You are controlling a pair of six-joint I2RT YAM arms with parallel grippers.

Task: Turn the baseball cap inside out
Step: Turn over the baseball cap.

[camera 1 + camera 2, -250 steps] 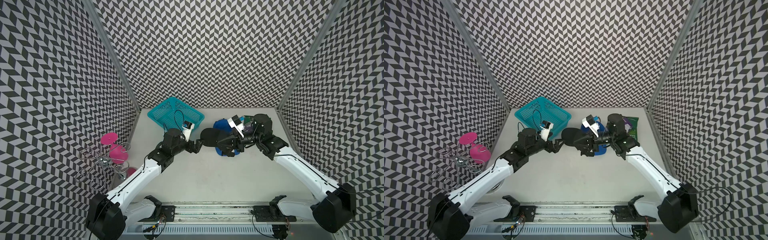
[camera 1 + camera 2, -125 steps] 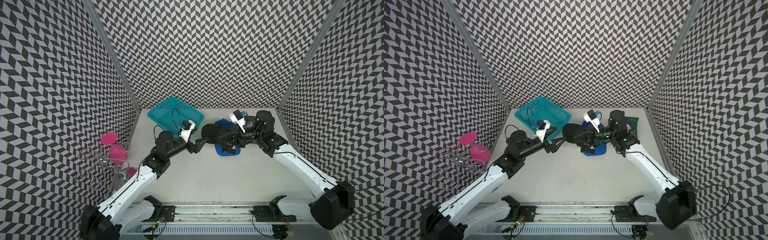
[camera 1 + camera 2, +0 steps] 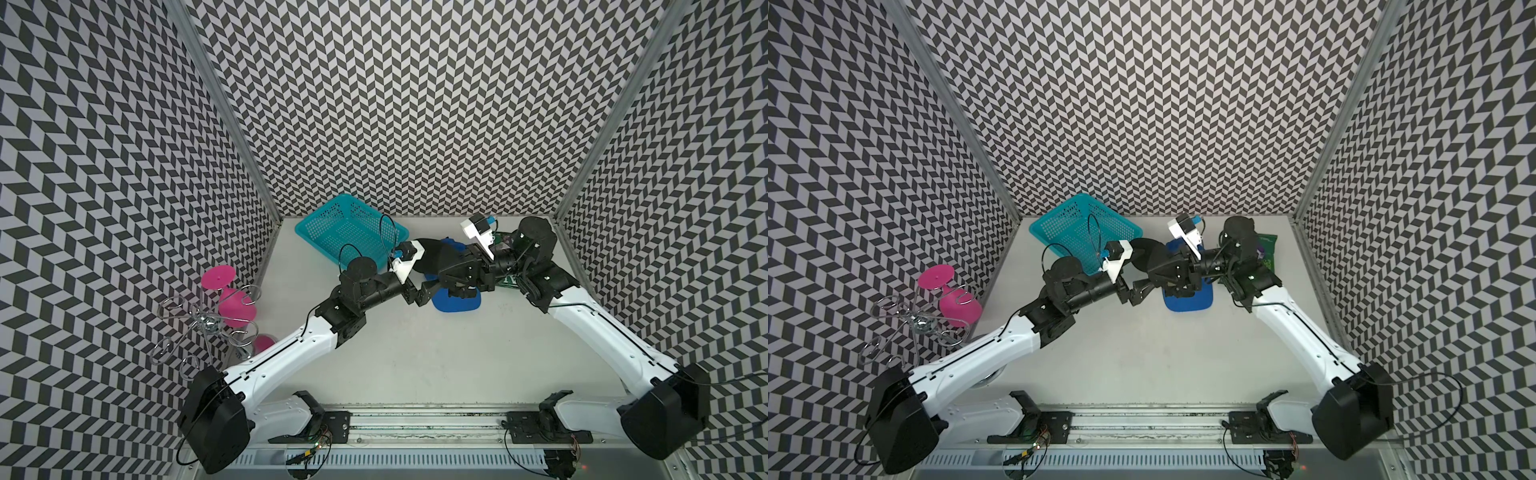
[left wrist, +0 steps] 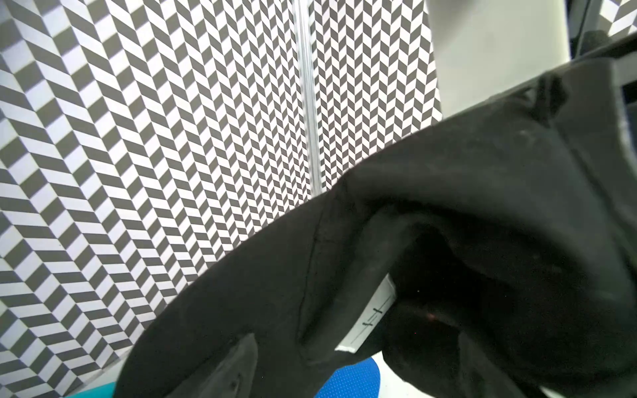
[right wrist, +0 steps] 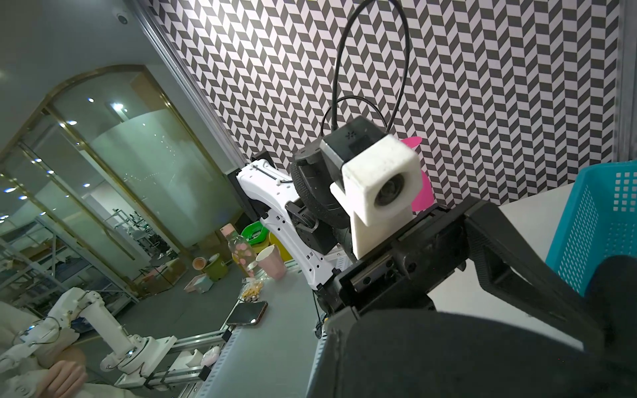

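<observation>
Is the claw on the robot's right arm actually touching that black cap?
Touching. In both top views the shut right gripper meets the black cap; the left wrist view shows its cloth bunched at the pinch.

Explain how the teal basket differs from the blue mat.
The basket has raised walls full of holes; the mat lies flat. The basket is teal, the mat deep blue. The basket stands by the back wall; the mat is partly hidden by the black cap. Both rest on the table.
</observation>
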